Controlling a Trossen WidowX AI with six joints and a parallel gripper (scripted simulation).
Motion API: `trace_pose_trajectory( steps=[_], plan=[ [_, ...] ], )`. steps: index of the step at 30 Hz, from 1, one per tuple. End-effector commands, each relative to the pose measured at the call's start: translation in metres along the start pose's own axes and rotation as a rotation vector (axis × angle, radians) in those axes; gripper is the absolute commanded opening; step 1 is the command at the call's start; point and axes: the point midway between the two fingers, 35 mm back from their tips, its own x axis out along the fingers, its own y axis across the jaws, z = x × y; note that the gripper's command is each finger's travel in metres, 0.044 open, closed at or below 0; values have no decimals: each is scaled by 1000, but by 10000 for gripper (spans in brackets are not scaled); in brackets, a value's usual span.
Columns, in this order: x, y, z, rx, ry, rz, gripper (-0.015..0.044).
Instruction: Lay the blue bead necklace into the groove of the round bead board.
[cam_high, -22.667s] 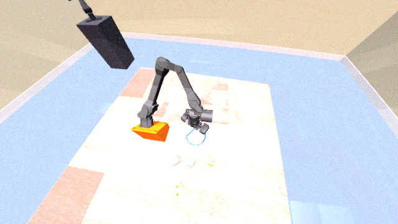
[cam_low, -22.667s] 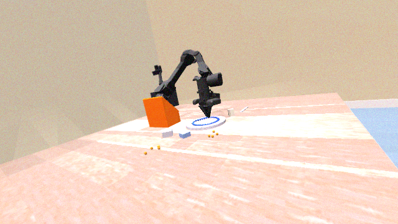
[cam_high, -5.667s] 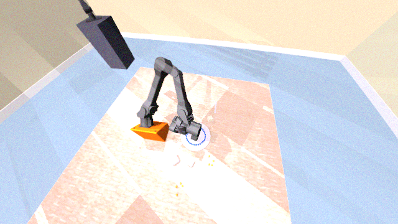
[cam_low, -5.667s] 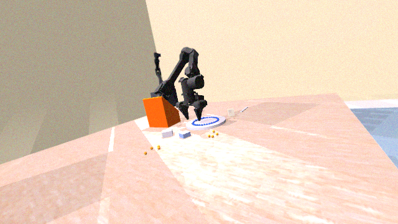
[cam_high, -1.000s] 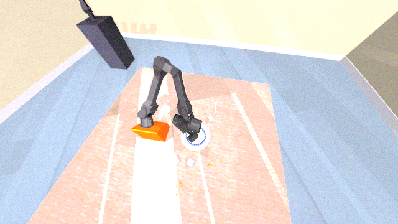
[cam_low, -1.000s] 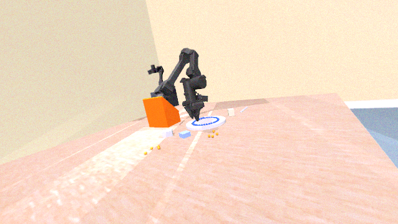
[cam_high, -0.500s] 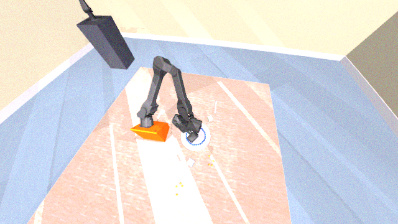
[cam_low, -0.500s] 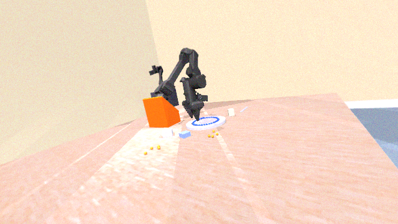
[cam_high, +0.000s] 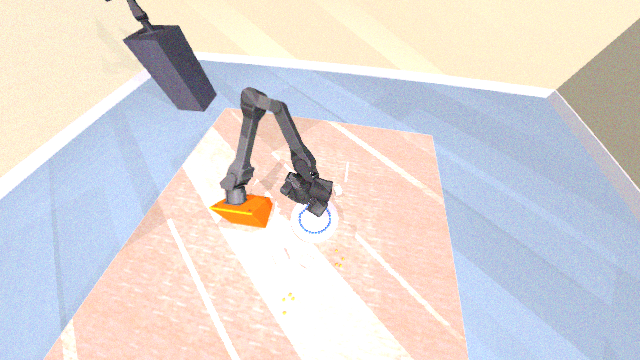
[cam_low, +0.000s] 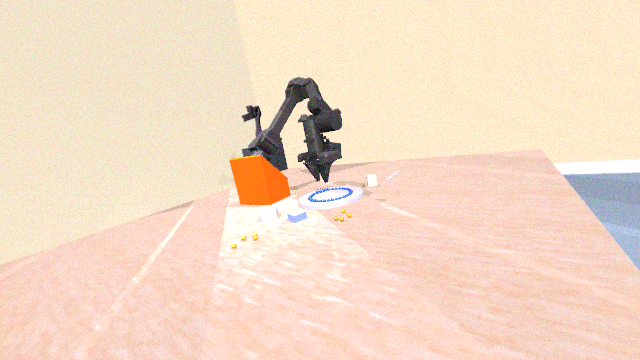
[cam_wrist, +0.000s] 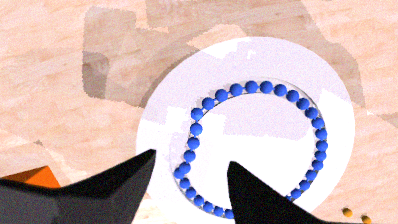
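The round white bead board (cam_high: 334, 230) (cam_low: 357, 195) (cam_wrist: 305, 60) lies flat. The blue bead necklace (cam_high: 314, 233) (cam_low: 330, 200) (cam_wrist: 266, 87) lies on it as a closed, slightly uneven ring. In the wrist view its right side follows the groove closely. Its left stretch runs inward of the groove line, and two beads bunch up at the lower left. My gripper (cam_low: 322, 180) (cam_wrist: 192, 161) is open and empty above the board, its tips on either side of the necklace's left stretch in the wrist view. One finger hides some lower beads.
An orange block (cam_high: 245, 212) (cam_low: 257, 180) stands by the arm's base. A white block (cam_low: 269, 214), a bluish block (cam_low: 297, 216) and small yellow beads (cam_high: 340, 265) (cam_low: 342, 219) (cam_wrist: 347, 212) lie near the board. A white cube (cam_high: 338, 190) (cam_low: 371, 180) and a thin stick (cam_high: 346, 171) (cam_low: 392, 176) lie beyond it.
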Motion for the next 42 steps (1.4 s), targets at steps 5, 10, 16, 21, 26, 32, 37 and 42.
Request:
trace_pose_trajectory(
  steps=[5,10,16,21,26,32,37,42],
  plan=[
    [-7,-1,12,-57,-3,-1,120],
    [8,-1,12,-57,-3,-1,120],
    [3,-3,11,-60,-1,-6,120],
    [11,-2,11,-59,-1,-5,120],
    [20,-2,12,-58,-2,-3,120],
    [30,-1,12,-57,-4,-1,120],
    [32,-1,12,-57,-4,0,120],
    [30,-3,13,-64,-2,-5,67]
  ],
)
